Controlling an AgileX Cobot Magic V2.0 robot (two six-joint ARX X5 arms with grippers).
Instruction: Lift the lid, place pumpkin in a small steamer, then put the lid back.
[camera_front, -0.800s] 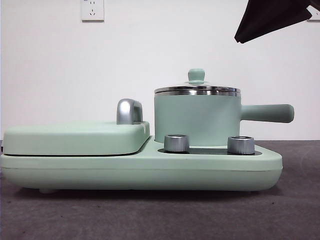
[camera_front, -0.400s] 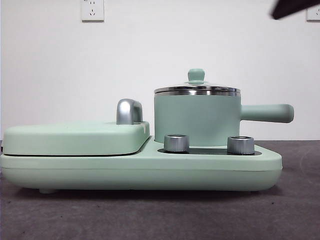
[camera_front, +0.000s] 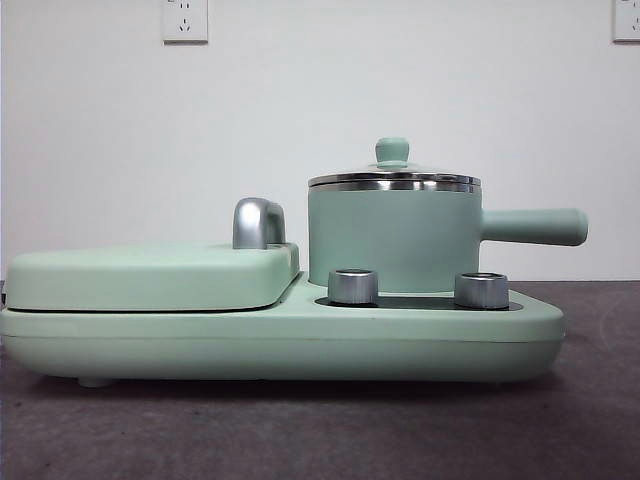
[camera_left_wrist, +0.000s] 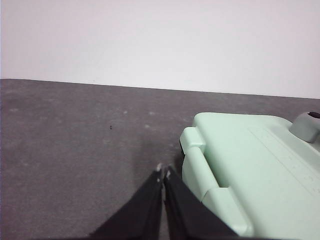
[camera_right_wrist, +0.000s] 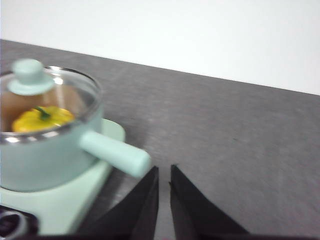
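Pumpkin (camera_right_wrist: 42, 119): located inside the small steamer (camera_front: 393, 238), visible through the glass in the right wrist view. The lid (camera_front: 394, 175) is seated on the steamer rim with its knob upright. Judged from this layout, all three steps of the task appear complete.

The steamer stands on the mint-green cooker base (camera_front: 280, 340), beside the flat griddle cover (camera_front: 150, 275). Its straight side handle (camera_right_wrist: 114, 153) lies level, with its long axis pointing away from the griddle cover and toward the right gripper.

Right gripper (camera_right_wrist: 164, 175): jaws nearly together with only a narrow gap, holding nothing. It sits over the grey worktop (camera_right_wrist: 240, 150), just beyond the free end of the handle. The steamer lies off to one side of it.

Left gripper (camera_left_wrist: 163, 172): jaws closed tip to tip, empty, positioned over the worktop at the far end of the griddle cover.

The right arm is the nearer one to the steamer. Neither gripper appears in the front view.
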